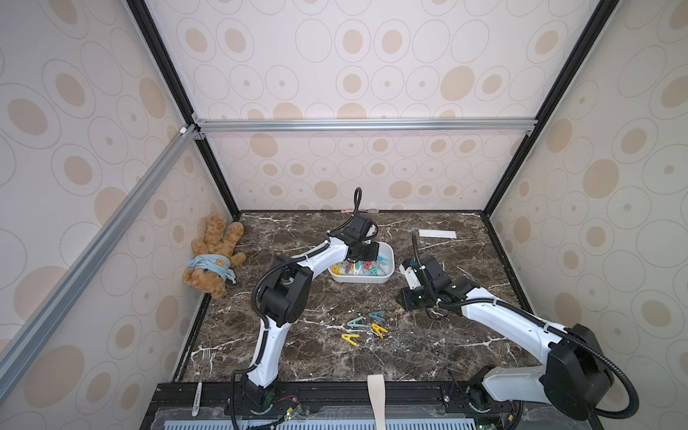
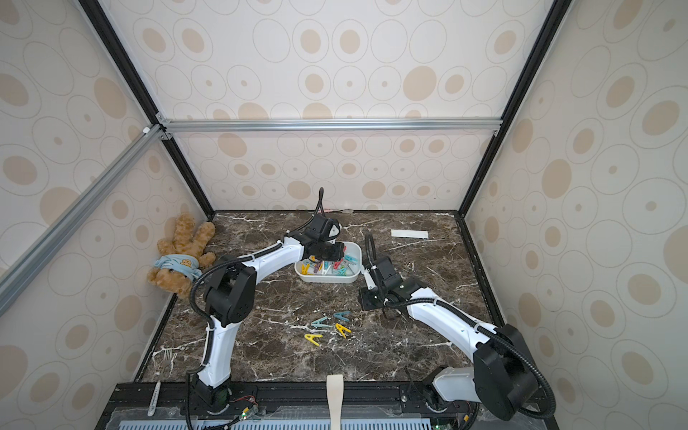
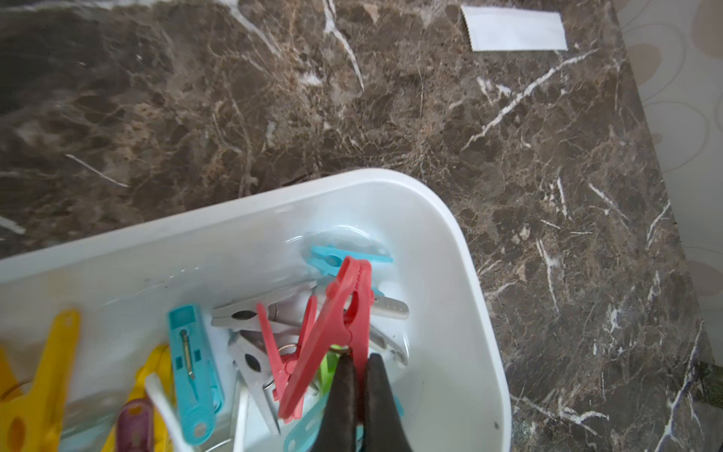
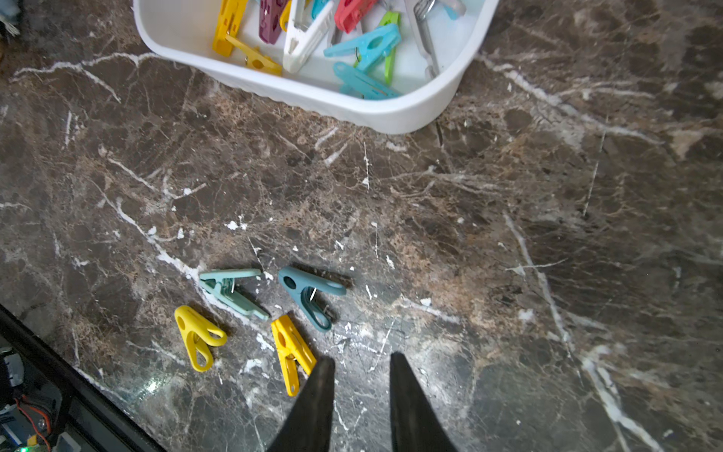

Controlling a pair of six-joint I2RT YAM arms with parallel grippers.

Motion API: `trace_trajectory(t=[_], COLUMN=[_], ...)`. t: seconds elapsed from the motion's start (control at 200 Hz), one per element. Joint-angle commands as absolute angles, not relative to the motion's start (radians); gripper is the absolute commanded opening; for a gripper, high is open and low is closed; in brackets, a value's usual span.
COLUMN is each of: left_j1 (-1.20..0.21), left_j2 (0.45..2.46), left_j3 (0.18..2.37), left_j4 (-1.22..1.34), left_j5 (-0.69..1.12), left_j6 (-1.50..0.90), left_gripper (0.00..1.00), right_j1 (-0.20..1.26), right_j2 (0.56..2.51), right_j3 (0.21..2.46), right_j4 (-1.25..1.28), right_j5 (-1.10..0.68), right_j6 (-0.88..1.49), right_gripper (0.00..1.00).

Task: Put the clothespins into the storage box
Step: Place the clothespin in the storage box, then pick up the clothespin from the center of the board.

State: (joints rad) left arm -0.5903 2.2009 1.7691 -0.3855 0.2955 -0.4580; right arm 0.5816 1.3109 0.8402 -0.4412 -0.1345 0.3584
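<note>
My left arm stretched over the storage box, left gripper pinching a red clothespin, nose pointing straight onward; right gripper parted, empty.

Both my arms: white shells, black joint housings, black ribbed cables zip-tied alongside. Jaws dark, tapered.

Bright, soft, even light. Right wrist view: glare on the marble tabletop ahead of the right gripper, soft shadows beside loose clothespins. Left wrist view: red clothespin at the tips of the left gripper is sharp, yellow clothespins off to its side blur. Both top views bow at the edges.
</note>
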Motion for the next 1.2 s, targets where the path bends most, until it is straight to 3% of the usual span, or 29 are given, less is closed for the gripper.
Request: trace_trajectory(t=[0.0,0.185,0.395,0.78,1.025,1.196], left_j1=[-0.61,-0.614,-0.614,-0.618,-0.622,-0.622], left_j2=[2.25,2.294,2.295,2.189,1.941,1.714], left_j3=[1.883,1.934,1.937,1.854,1.589,1.316], left_j4=[-0.455,-0.457,-0.445,-0.403,-0.34,-0.274], left_j5=[0.332,0.322,0.318,0.31,0.239,0.191], left_j6=[-0.445,-0.463,-0.476,-0.457,-0.437,-0.46], left_gripper=[0.0,0.03,0.24,0.27,0.31,0.33], right_j1=[0.585,0.585,0.585,0.586,0.618,0.722], right_j2=[1.314,1.317,1.305,1.314,1.288,1.259], right_j3=[0.83,0.833,0.836,0.843,0.859,0.828], right_j4=[-0.429,-0.424,-0.427,-0.425,-0.478,-0.536], right_j5=[-0.127,-0.136,-0.137,-0.166,-0.174,-0.135], right_j6=[0.36,0.345,0.337,0.339,0.327,0.363], right_gripper=[0.28,0.29,0.3,0.3,0.3,0.31])
